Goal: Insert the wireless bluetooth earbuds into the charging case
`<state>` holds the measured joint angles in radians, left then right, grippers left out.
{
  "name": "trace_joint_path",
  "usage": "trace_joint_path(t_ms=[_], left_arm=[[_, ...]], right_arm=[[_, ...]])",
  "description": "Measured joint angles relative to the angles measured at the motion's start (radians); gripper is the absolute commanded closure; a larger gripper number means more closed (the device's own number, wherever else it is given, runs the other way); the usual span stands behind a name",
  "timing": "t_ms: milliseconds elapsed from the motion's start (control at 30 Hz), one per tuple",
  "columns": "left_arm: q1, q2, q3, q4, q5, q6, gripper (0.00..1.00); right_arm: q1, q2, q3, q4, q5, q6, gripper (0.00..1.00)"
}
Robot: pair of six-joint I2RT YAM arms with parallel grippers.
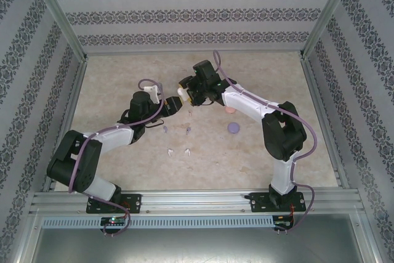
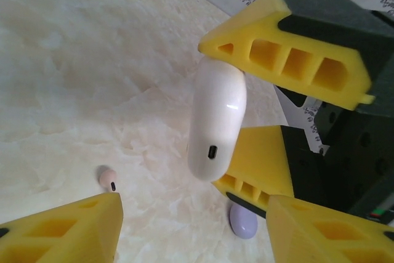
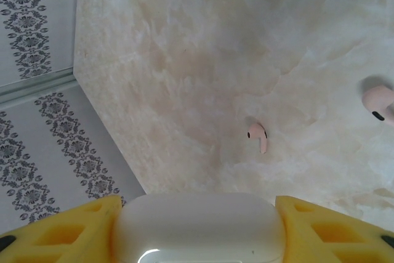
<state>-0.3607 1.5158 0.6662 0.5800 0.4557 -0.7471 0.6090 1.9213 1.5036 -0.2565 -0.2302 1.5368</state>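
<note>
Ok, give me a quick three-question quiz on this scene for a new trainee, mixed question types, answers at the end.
1. Which gripper holds the white case? A left, B right, C neither.
2. True or false: the left gripper is shut on an earbud.
3. In the right wrist view, what colour is the earbud lying on the table just beyond the case?
Key: 1 B, the right gripper is clamped on it. 2 False, it is open and holds nothing. 3 Pale pink.
</note>
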Motion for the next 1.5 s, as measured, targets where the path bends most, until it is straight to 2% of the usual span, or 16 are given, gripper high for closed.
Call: trace_joint_path(t_ms=[633,967,1233,1500], left_arm=[[-0.007,0.079,0.051,0.057,-0.016,0.006,0.62],[-0.007,0.079,0.059,0.058,-0.023,0.006,0.6],[-0.007,0.08,0.078,0.058,-0.031,0.007,0.71],[-0.007,0.08,0.078,0.058,-0.034,0.007,0.7]], right_arm=[[0.011,-0.003,-0.007,0.026,-0.015,0.01,0.53],[0.023,-0.011,-0.023,0.037,-0.019,0.011,0.53],[0.024,-0.016,-0.036,0.051,-0.022,0.018,0.53],[0.024,-0.018,-0.04,0.056,-0.022,0.029,0.53]])
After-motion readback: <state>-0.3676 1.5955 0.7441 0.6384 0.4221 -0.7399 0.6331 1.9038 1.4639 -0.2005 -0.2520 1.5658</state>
